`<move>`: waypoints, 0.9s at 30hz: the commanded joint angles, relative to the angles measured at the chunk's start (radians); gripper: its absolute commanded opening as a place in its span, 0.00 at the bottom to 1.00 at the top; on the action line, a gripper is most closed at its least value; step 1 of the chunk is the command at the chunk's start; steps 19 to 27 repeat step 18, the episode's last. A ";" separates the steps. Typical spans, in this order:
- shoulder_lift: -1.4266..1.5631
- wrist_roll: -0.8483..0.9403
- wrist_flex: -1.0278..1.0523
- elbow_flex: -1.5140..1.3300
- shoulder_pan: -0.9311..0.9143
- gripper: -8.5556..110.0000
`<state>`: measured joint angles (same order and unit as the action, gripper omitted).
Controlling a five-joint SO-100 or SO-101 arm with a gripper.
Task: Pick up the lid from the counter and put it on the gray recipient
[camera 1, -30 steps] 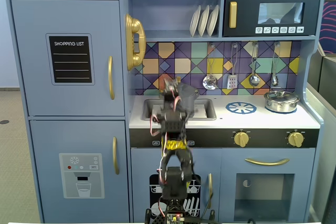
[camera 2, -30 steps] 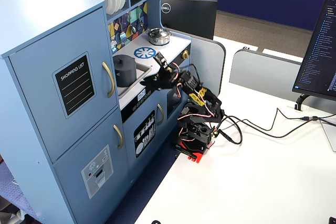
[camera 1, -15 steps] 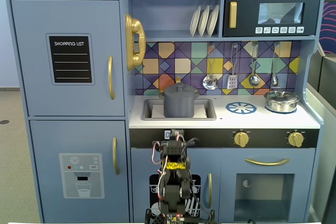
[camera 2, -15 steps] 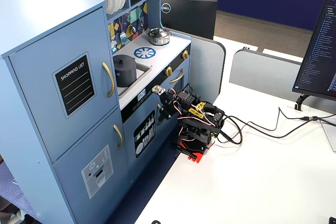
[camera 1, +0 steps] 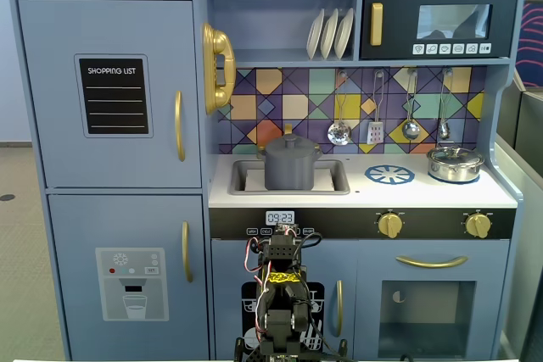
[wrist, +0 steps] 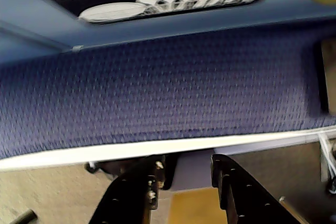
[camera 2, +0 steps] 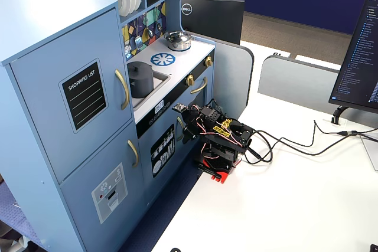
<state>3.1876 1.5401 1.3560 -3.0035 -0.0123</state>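
Note:
The gray recipient (camera 1: pixel 289 171) stands in the sink of the toy kitchen, and it also shows in the other fixed view (camera 2: pixel 140 82). The dark-gray lid (camera 1: pixel 290 144) with its small knob sits on top of it, closed flat (camera 2: pixel 139 66). My arm (camera 1: pixel 280 294) is folded low in front of the kitchen's lower doors, well below the counter. In the wrist view my gripper (wrist: pixel 187 162) is open and empty, with only floor and the table edge beyond its jaws. The pot and lid are out of the wrist view.
A shiny silver pot (camera 1: pixel 455 164) with its own lid stands at the counter's right. A blue burner mark (camera 1: pixel 389 175) lies between it and the sink. Utensils (camera 1: pixel 411 108) hang on the back wall. The white table (camera 2: pixel 283 199) carries cables and monitors.

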 commanded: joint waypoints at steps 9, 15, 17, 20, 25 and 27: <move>-0.009 -0.029 0.173 0.002 0.002 0.12; -0.009 -0.029 0.173 0.002 0.002 0.12; -0.009 -0.029 0.173 0.002 0.002 0.12; -0.009 -0.029 0.173 0.002 0.002 0.12; -0.009 -0.029 0.173 0.002 0.002 0.12; -0.009 -0.029 0.173 0.002 0.002 0.12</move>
